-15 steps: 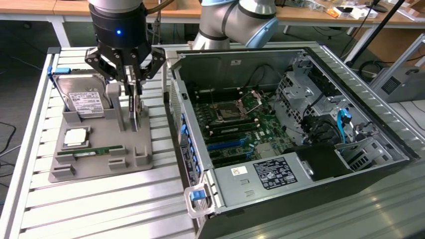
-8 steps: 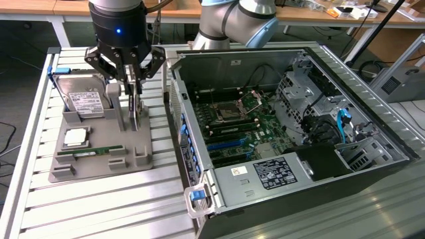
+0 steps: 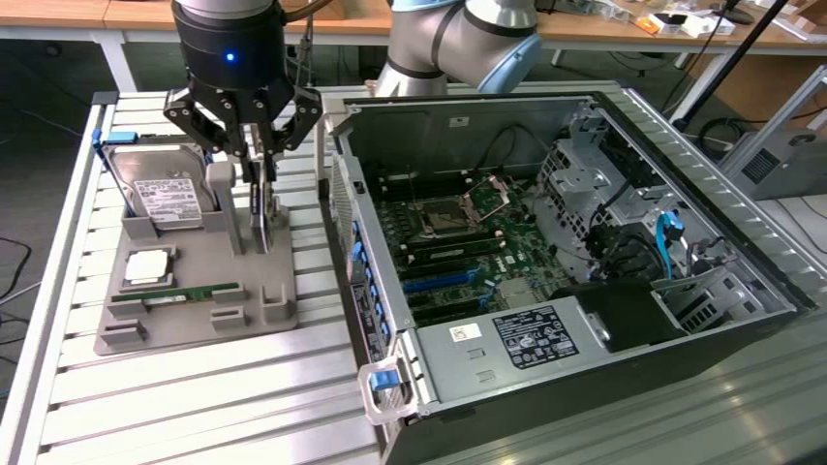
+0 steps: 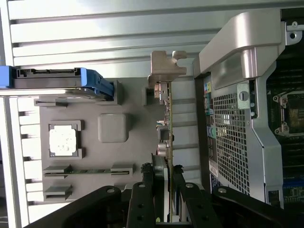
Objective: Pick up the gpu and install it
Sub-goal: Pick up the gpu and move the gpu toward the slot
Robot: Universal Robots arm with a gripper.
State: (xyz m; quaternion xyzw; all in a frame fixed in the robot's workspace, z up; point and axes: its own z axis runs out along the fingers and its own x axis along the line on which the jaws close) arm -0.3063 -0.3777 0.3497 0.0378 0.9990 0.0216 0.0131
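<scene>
The gpu (image 3: 263, 208) stands on edge in a slot of the grey holder (image 3: 194, 325) on the table (image 3: 194, 407), leaving its top edge free beside the open computer case (image 3: 452, 126); the pincer (image 3: 259, 155) straddles that edge from above, clamped on the card

A silver hard drive (image 3: 162, 189) stands in its slot just beside the jaws, on the exterior view's left. Under them a grey fixture tray (image 3: 194, 325) rests on the slatted table (image 3: 194, 407), holding a processor chip (image 3: 146, 266) and a RAM stick (image 3: 174, 293). On the jaws' other side lies an open computer case (image 3: 452, 121), its motherboard (image 3: 478, 228) exposed.
</scene>
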